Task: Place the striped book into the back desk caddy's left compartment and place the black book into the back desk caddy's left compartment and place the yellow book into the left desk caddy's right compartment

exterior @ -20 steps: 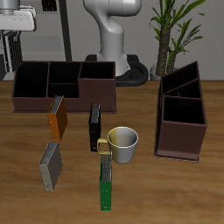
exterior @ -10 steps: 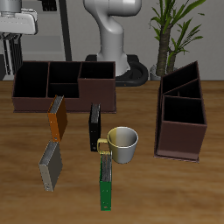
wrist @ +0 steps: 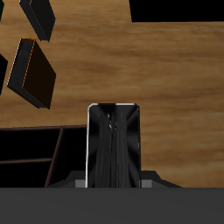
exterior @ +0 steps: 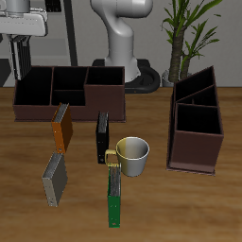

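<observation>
While the black book (exterior: 102, 137) stands upright on the surface (exterior: 170, 203) in front of the back caddy (exterior: 66, 92), the yellow book (exterior: 62, 126) lies just beside it, and the striped book (exterior: 54, 178) is nearer the front edge. A green book (exterior: 114, 194) and a white mug (exterior: 133, 156) sit close by, well apart from the left caddy (exterior: 196, 128). The hand (exterior: 21, 64) hangs high over the back caddy's end; the wrist view shows a dark glossy slab (wrist: 114, 144) at it, and I cannot tell whether it is clenched.
</observation>
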